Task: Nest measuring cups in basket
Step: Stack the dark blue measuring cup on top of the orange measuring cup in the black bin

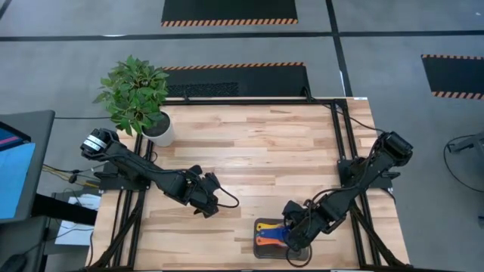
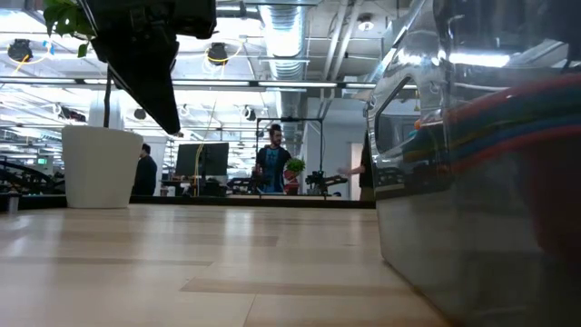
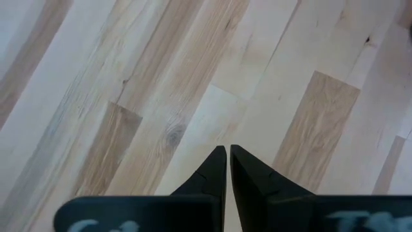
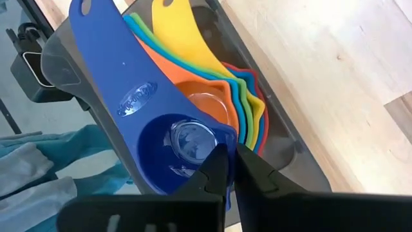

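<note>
Pinching blue cup [image 4: 168, 145]'s rim, right jaws near-closed.

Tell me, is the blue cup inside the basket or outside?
Inside. The blue cup lies on top of the other stacked cups, within the basket walls.

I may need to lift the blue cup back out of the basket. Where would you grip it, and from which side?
Probably the blue cup's flat handle, from above: it lies on top of the stack and juts up past the basket rim, a thin slab. The bowl sits over the other cups, where the right gripper pinches its rim.
</note>
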Controlling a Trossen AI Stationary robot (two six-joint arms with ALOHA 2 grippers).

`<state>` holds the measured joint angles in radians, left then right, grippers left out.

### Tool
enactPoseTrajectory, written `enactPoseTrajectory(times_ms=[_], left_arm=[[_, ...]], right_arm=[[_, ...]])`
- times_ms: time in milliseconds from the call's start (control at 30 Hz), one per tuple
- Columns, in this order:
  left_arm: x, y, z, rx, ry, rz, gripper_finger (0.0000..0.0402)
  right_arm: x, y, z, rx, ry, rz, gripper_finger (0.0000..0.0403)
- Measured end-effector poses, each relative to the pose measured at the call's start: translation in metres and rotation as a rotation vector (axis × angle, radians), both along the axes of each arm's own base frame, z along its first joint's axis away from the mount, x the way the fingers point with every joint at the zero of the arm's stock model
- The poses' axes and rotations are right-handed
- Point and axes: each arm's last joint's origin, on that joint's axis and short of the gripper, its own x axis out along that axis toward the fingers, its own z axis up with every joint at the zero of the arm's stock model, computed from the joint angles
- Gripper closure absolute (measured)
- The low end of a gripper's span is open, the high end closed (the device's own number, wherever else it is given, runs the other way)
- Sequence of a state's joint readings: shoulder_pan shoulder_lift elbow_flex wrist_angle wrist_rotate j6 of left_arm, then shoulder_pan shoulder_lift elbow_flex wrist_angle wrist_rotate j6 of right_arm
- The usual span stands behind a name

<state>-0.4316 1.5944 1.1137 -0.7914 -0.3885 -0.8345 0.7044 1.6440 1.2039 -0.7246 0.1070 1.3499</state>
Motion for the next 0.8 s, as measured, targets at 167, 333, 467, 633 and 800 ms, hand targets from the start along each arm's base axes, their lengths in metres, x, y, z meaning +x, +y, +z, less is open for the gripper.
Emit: enactPoseTrajectory(times_ms=[167,333,467,633,800], left_arm=[[0.0001,0.0002,0.0001,0.005,-0.003,0.002,0.0391],[0.0002,0.0004,0.0001,0.009,-0.005,0.004,0.0391],[0.0002,0.0004,0.0001,0.009,-0.005,0.004,0.0391],[0.0002,0.0004,0.0002,0.01,-0.006,0.004,0.0391],[0.0002,0.0004,0.0002,0.01,-0.006,0.004,0.0391]], right_arm=[[-0.0002,-0.0002,0.0,0.002,0.004,0.001,0.0379],[-0.0002,-0.0001,0.0,0.002,0.004,0.001,0.0364],[-0.0001,-0.0001,0.0,0.003,0.003,0.001,0.0343],[0.0004,-0.0001,0.0002,-0.003,-0.004,0.023,0.0336],[0.0018,-0.0018,0.0002,-0.013,-0.009,0.04,0.0335]])
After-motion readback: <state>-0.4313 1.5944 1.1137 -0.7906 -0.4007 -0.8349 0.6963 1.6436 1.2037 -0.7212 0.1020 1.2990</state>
